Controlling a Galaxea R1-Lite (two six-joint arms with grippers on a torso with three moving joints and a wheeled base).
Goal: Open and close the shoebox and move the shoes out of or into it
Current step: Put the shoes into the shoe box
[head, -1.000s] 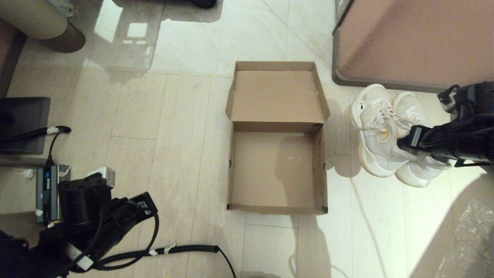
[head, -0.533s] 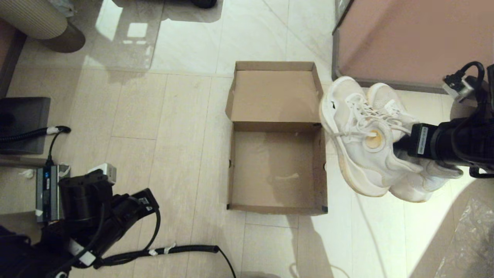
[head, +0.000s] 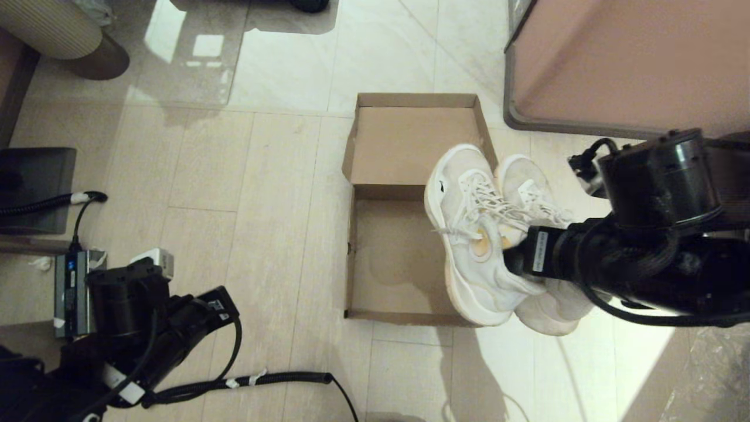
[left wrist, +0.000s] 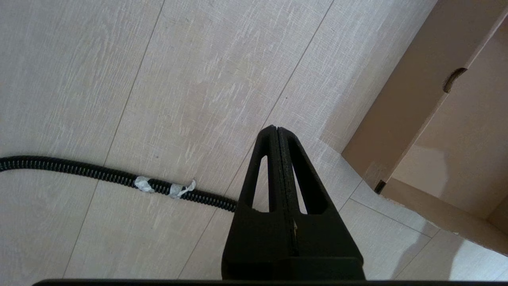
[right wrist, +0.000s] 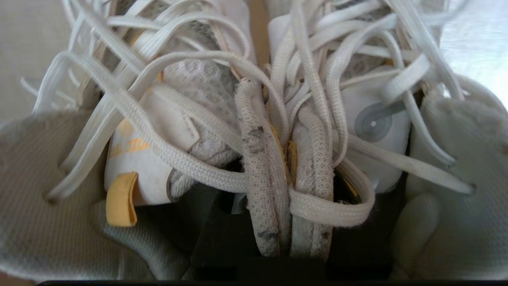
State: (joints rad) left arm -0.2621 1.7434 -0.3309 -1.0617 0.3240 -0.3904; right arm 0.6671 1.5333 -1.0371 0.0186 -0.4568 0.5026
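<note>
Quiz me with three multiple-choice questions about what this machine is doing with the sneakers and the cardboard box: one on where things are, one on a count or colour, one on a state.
1. Where are the shoes?
A. On the floor left of the box
B. Held at the right edge of the shoebox
C. Lying flat in the box

2. How many shoes does the right claw carry?
A. One
B. Two
C. Three

3. How is the box lid?
A. Open
B. Shut
C. Torn off

Answers: 1 B, the pair overlaps the box's right wall. 2 B, both collars are pinched together in the right wrist view. 3 A, the lid lies folded back and the bare inside shows.
</note>
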